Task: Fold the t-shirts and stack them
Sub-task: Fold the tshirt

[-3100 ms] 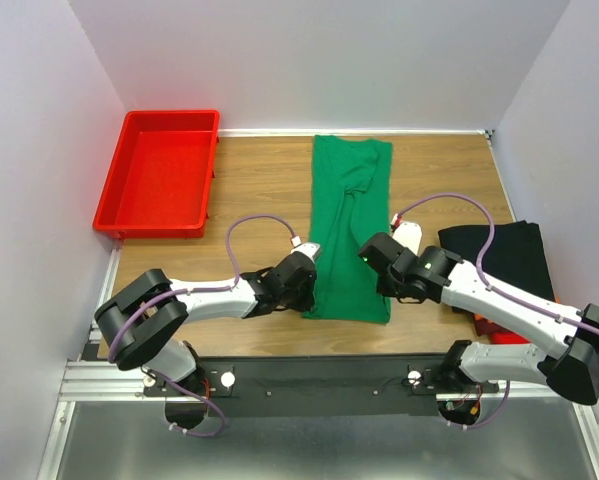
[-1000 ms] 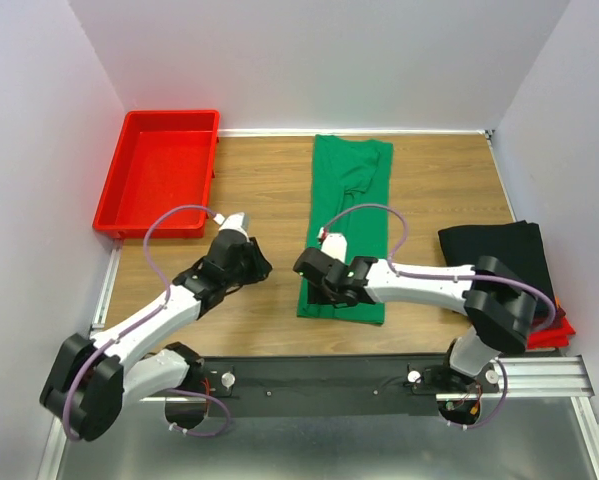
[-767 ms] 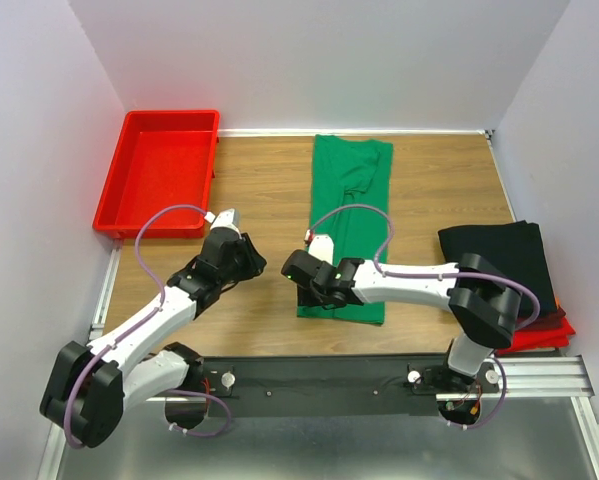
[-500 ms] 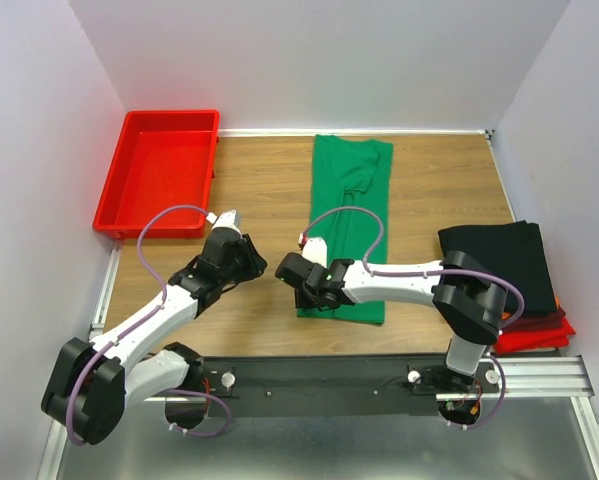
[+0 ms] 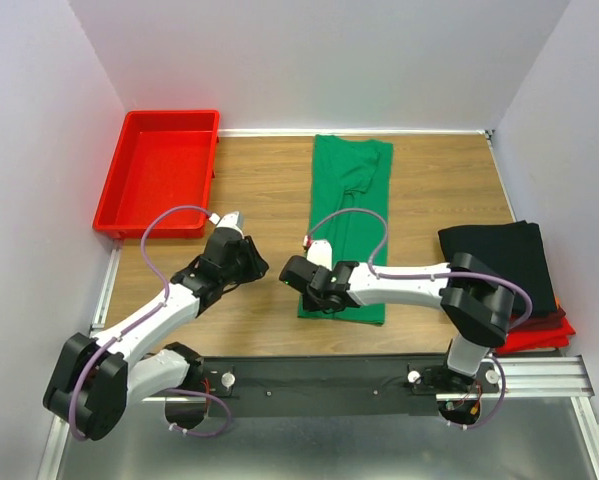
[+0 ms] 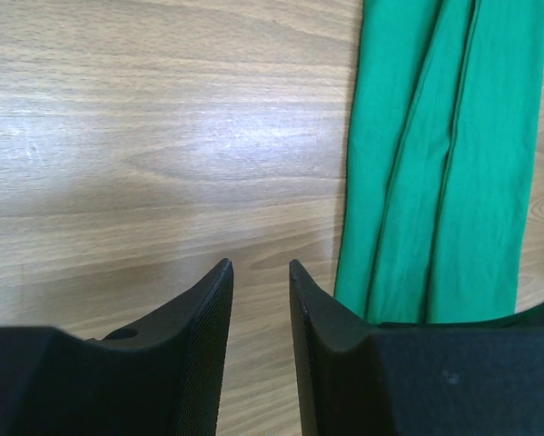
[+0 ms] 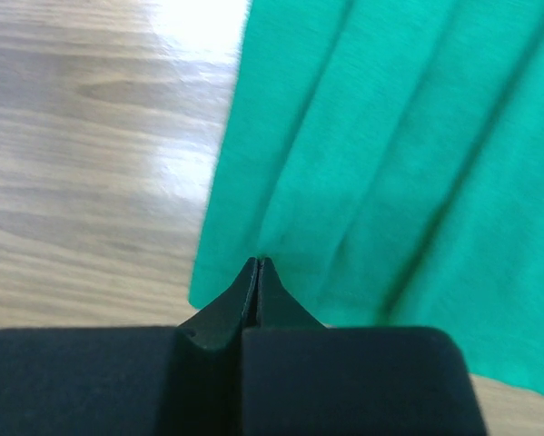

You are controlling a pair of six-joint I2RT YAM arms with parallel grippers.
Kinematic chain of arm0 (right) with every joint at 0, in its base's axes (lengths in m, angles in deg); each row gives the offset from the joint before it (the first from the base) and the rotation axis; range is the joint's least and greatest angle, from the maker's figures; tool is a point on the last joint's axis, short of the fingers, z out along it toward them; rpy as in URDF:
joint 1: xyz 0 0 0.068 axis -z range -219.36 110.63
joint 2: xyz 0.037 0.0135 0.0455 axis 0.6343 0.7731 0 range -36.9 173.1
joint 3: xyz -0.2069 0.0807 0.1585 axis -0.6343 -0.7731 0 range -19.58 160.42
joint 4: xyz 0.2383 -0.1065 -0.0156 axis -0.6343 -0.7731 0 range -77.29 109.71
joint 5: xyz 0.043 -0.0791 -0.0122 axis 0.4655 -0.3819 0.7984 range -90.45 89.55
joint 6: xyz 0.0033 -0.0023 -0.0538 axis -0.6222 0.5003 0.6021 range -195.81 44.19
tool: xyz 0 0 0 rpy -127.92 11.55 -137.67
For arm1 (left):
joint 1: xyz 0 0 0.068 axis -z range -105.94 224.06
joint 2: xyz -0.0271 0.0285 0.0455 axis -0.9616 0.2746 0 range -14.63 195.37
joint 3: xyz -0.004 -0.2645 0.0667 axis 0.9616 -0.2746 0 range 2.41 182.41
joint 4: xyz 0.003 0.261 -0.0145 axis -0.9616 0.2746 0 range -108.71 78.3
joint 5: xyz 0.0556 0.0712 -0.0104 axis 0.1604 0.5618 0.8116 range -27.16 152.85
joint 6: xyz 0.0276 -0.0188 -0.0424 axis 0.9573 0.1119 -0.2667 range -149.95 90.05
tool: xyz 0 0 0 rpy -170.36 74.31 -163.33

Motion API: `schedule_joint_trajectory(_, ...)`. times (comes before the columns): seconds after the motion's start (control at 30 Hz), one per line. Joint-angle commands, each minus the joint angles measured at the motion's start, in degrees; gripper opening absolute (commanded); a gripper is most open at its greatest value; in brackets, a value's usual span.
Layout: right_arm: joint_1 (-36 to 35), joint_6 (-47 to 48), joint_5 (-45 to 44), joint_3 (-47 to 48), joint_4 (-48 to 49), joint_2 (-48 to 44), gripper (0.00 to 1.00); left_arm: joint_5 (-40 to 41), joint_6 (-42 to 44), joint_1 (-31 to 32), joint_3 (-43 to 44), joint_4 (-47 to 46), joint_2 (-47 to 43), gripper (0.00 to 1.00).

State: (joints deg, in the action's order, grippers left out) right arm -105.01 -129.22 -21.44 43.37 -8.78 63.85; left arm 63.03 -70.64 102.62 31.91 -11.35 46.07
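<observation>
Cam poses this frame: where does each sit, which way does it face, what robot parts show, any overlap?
Top external: high behind the bases, looking down on the table; left arm and right arm both show.
Left wrist: on the left arm, facing down past its left claw at bare table and the green t-shirt edge.
Right wrist: on the right arm, facing down past its shut right claw at a shirt corner.
Shared: both wrist views show the green t-shirt's edge on wood.

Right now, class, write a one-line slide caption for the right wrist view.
Right hand, fingers shut, poised over a corner of the folded green t-shirt on the wooden table.
</observation>
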Motion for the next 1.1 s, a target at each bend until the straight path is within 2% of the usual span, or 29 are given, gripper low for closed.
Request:
schedule_joint_trajectory(0.0,-0.6,-2.2,-2.7,-2.6,-2.7,-4.9,0.00,-2.7,1.2,-0.3,-0.7,-1.9,0.9,0.39)
schedule_joint_trajectory(0.57,-0.5,-10.0,-5.0,-12.7,-6.6,-15.7,0.02,-10.0,3.3,-0.3,-1.1,-6.1,5.5,0.37)
schedule_joint_trajectory(0.67,-0.5,-11.7,-5.5,-14.0,-8.1,-18.6,0.16,-11.9,3.6,-0.1,-1.5,-7.0,6.1,0.38)
schedule_joint_trajectory(0.7,-0.5,-12.2,-6.2,-14.2,-8.7,-19.5,0.27,-12.2,3.8,0.0,-1.5,-7.0,6.3,0.40)
schedule_joint_trajectory(0.77,-0.5,-13.4,-7.7,-14.9,-11.1,-23.4,0.38,-12.8,3.8,1.2,-1.6,-8.4,6.9,0.42)
schedule_joint_trajectory(0.87,-0.4,-16.3,-11.3,-15.9,-15.9,-27.6,0.42,-12.3,3.3,4.3,-2.1,-9.1,7.4,0.44)
schedule_joint_trajectory(1.07,1.9,-20.4,-11.2,-20.1,-22.5,-31.0,0.42,-11.5,1.0,9.1,-3.7,-11.4,10.0,0.45)
